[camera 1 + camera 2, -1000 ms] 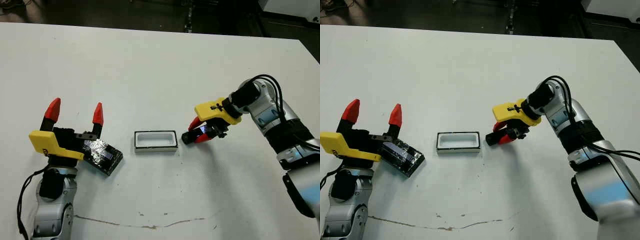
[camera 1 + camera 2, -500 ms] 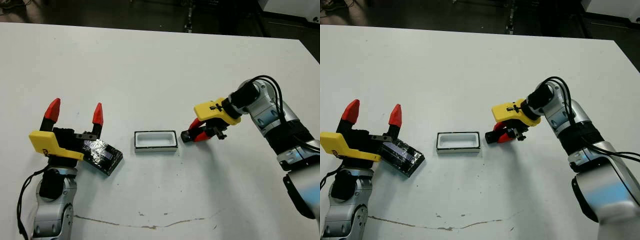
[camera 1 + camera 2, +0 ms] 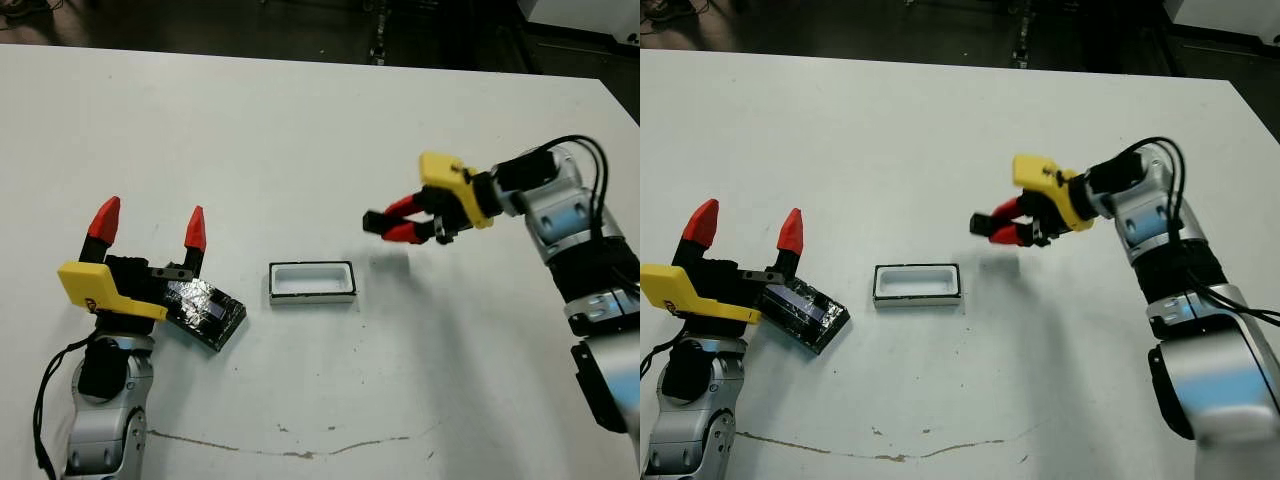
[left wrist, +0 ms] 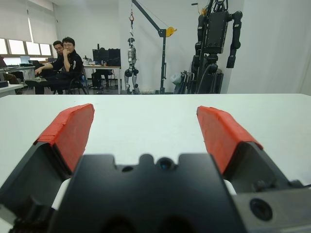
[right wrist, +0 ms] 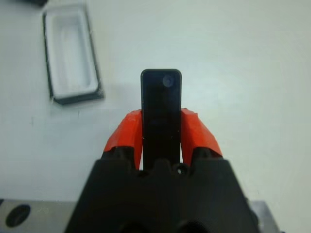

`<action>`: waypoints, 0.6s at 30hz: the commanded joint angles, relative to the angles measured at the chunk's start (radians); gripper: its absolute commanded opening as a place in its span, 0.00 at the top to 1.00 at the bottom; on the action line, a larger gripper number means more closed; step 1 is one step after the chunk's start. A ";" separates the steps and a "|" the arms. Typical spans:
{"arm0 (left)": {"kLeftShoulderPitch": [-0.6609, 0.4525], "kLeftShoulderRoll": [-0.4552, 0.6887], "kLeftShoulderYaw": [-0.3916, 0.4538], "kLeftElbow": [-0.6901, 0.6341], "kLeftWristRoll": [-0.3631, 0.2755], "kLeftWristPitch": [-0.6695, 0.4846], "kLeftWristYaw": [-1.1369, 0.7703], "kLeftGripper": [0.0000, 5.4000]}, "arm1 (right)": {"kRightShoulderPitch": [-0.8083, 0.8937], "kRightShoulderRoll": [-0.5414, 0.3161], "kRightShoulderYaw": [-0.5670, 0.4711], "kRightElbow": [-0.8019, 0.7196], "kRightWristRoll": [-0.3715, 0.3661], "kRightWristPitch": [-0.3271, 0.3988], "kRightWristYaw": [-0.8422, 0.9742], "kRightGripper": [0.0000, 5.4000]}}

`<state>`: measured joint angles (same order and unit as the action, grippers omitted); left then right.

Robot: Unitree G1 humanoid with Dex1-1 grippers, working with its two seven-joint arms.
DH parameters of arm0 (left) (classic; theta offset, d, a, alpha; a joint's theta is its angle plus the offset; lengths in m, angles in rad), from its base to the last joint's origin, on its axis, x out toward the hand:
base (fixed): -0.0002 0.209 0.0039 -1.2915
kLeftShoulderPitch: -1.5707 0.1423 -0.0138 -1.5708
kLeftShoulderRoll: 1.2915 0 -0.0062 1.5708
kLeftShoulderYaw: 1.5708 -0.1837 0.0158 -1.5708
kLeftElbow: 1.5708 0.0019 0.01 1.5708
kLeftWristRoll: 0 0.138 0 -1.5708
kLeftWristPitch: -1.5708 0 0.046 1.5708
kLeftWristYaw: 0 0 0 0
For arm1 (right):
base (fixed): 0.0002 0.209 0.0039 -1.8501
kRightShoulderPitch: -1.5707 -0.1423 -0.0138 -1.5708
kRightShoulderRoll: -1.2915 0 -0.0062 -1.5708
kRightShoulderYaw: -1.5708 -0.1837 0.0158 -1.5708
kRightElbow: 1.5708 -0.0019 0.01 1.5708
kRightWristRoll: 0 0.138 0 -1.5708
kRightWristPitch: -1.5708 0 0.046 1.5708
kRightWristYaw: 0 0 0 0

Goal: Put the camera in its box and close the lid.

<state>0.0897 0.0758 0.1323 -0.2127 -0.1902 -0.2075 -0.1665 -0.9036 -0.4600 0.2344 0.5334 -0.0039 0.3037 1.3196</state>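
A broad white table (image 3: 300, 120) carries everything here; its surface is plain, apart from a thin dark scuff line (image 3: 290, 447) running along the near side; near the middle lies a small shallow rectangular box (image 3: 311, 283), white inside with a thin dark rim, open to the ceiling; well to its left lies a glossy black lid (image 3: 206, 312) with silvery speckles, turned at an angle to the box.
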 commanded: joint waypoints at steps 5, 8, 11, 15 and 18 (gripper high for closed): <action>0.014 0.000 -0.001 0.006 0.002 0.006 0.005 0.00 | 0.070 0.019 -0.046 -0.219 0.115 0.233 -0.092 0.69; 0.012 0.000 0.000 0.008 0.003 0.006 0.005 0.00 | 0.097 0.026 -0.049 -0.285 0.155 0.295 -0.117 0.69; 0.012 0.001 -0.002 0.007 0.011 0.005 0.009 0.00 | 0.121 0.034 -0.042 -0.352 0.187 0.358 -0.150 0.69; 0.012 0.002 -0.004 0.004 0.020 0.005 0.014 0.00 | 0.126 0.039 -0.015 -0.406 0.214 0.413 -0.167 0.69; 0.011 0.000 -0.004 0.002 0.016 0.008 0.014 0.00 | 0.118 0.048 0.008 -0.410 0.222 0.407 -0.169 0.69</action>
<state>0.0899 0.0757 0.1313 -0.2125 -0.1789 -0.2070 -0.1574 -0.7830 -0.4145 0.2305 0.1309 0.2087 0.7061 1.1575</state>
